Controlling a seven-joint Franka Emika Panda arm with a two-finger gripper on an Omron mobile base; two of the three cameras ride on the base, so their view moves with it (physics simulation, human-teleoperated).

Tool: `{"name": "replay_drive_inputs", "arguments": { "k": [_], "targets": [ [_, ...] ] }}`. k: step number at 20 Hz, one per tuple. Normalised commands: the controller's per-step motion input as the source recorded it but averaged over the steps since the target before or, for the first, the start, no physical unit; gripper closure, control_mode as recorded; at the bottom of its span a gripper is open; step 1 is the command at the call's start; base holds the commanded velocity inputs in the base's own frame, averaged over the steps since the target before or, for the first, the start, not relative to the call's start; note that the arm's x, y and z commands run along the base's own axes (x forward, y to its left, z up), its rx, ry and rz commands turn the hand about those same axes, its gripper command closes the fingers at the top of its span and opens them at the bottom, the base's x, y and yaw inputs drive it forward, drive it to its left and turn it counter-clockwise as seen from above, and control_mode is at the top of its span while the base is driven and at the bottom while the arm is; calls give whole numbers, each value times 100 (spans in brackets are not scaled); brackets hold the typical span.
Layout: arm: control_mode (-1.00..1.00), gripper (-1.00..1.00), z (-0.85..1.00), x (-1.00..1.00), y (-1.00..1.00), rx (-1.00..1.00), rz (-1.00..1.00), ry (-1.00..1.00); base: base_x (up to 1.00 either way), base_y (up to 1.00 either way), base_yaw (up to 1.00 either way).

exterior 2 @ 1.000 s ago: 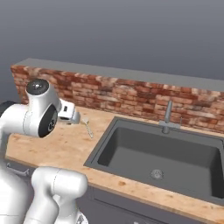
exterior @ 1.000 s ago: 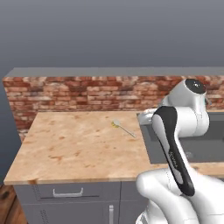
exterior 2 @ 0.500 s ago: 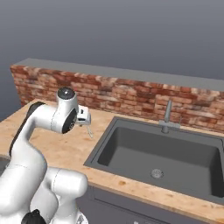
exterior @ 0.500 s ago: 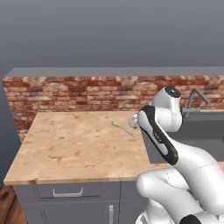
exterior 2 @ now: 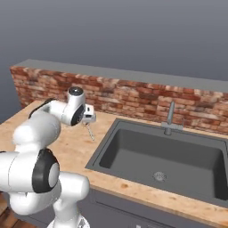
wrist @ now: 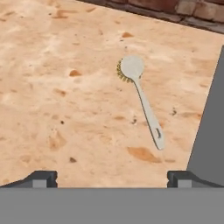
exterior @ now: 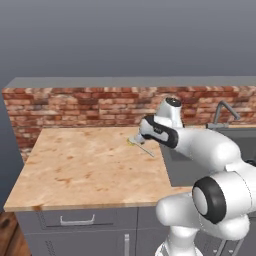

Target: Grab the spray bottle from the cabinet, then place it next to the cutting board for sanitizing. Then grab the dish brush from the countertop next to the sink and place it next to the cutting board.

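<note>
On the countertop [wrist: 57,87] the dish brush [wrist: 141,98] lies flat, head toward the brick wall, handle toward the sink [wrist: 210,127]. The gripper [wrist: 111,177] hovers above, jaws wide, holding nothing. Brush pickup is in hand; next it must descend and straddle the handle

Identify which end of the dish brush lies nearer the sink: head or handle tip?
The handle tip; the dish brush points its round bristled head away from the sink.

dish brush [wrist: 141,97] on countertop [exterior: 85,160] | left of sink [exterior 2: 164,156] | brick wall [exterior: 75,107] behind | faucet [exterior 2: 169,116] behind sink
</note>
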Motion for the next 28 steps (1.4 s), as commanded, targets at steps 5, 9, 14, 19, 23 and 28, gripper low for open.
{"name": "replay_drive_inputs", "arguments": {
  "k": [5, 9, 14, 19, 23, 28],
  "targets": [
    [-100, -100, -23, 73, 1, -5, 5, 8, 0, 0, 0],
    [-100, -100, -44, 65, 1, -7, 7, 10, 0, 0, 0],
    [-100, -100, -45, 24, 3, -7, 7, 5, 0, 0, 0],
    [-100, -100, -36, 10, 0, -2, 7, 1, 0, 0, 0],
    [-100, -100, -30, 24, 0, 0, 8, 0, 0, 0, 0],
    [-100, -100, -37, 21, 0, 0, 9, 0, 0, 0, 0]
  ]
}}
